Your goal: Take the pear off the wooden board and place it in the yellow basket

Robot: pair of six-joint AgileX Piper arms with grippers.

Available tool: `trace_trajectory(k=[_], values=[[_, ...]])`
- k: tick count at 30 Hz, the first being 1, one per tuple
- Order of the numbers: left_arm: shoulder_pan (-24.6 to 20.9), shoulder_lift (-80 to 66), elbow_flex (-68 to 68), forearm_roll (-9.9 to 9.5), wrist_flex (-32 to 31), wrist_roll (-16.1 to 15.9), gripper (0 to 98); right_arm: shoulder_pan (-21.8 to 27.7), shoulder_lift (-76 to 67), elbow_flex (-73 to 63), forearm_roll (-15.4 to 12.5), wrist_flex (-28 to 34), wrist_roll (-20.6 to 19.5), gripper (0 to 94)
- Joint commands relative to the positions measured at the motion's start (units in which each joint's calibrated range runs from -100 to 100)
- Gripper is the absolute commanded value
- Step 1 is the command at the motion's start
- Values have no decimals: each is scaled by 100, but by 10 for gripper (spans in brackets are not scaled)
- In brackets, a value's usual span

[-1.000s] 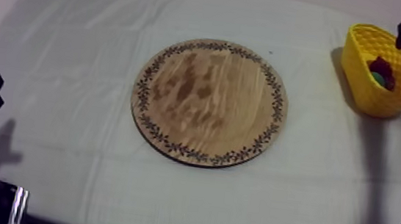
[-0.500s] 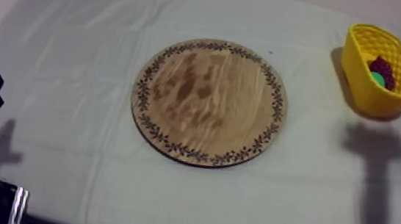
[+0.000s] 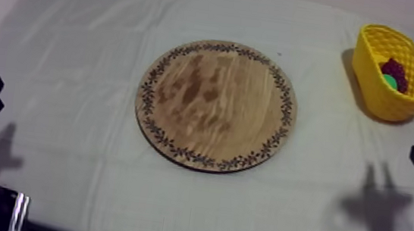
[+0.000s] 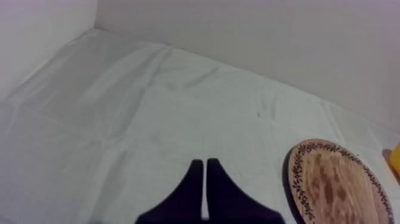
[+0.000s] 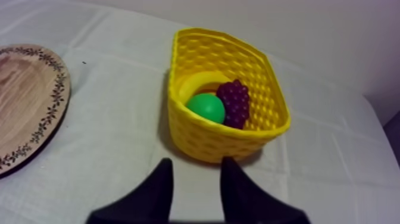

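Grapes [image 5: 236, 102] against pear [image 5: 206, 108] inside yellow basket [image 5: 208, 142]

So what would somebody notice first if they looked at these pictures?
The bright yellow basket at the far right of the cloth jumps out, with purple grapes and a green fruit inside. Next comes the big round wooden board in the middle, with nothing on it. My right pincer hangs open just in front of the basket.
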Motion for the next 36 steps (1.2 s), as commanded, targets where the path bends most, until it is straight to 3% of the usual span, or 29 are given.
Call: trace_trajectory(k=[1,6,13,25,29,36], values=[[1,0,0,-2,-1,-1,1,-30,-595,356,-100,-112,36,146],[1,0,0,-2,-1,-1,1,-112,-1081,663,5,9,-82,47],[1,0,0,-2,-1,-1,1,-232,-1480,725,275,455,-676,10],[1,0,0,-2,-1,-1,1,-286,-1545,730,385,680,-569,75],[1,0,0,-2,-1,-1,1,-297,-1549,730,387,689,-430,28],[1,0,0,-2,-1,-1,1,-300,-1550,730,387,691,-578,8]])
